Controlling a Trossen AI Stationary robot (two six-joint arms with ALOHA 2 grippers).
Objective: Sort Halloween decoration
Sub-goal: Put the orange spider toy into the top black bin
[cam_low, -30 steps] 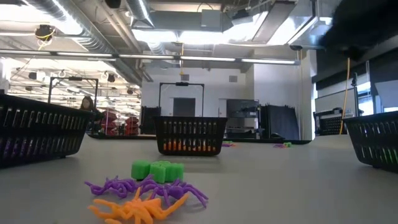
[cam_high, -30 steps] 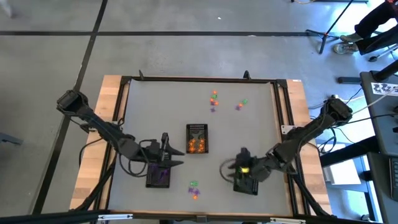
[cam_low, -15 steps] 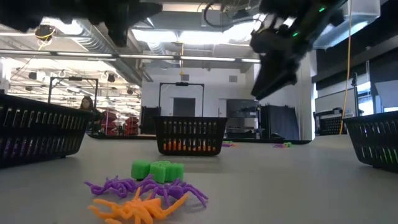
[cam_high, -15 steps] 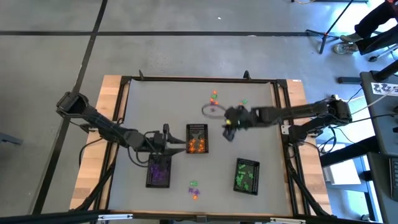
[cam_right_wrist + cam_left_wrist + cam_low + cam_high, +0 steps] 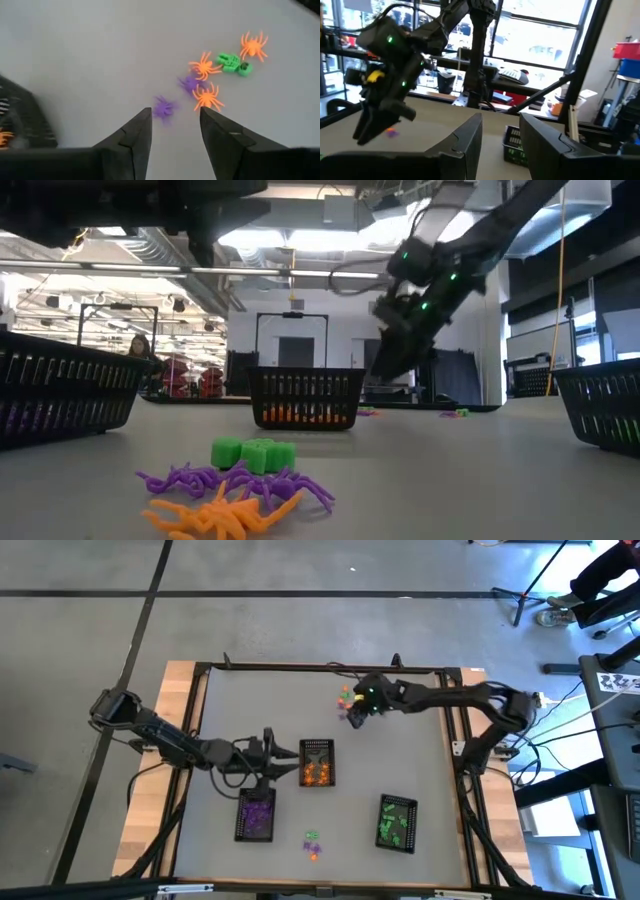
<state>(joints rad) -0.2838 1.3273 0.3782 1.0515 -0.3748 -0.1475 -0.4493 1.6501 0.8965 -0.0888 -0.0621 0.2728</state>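
Note:
The Halloween decoration lies in three loose groups. Orange and purple spiders with a green piece (image 5: 345,695) lie at the far middle, a few more pieces lie to their right, and a small pile (image 5: 313,845) lies near the front edge. My right gripper (image 5: 175,114) hovers open, slanting down over a purple spider (image 5: 164,107), with orange spiders (image 5: 207,97) and a green skeleton (image 5: 232,62) just beyond. My left gripper (image 5: 285,764) points level, open and empty, beside the left edge of the tray of orange pieces (image 5: 317,762).
A tray of purple pieces (image 5: 255,815) stands near my left gripper. A tray of green pieces (image 5: 397,823) stands at the near right. The table's raised frame (image 5: 455,730) borders the grey surface. Bare table lies between the trays and the far groups.
My right gripper has swung from above the green tray at the near right to the far middle, turning as it went, and now hangs over one far group. My left gripper has moved from over the purple tray toward the far edge, up beside the orange tray.

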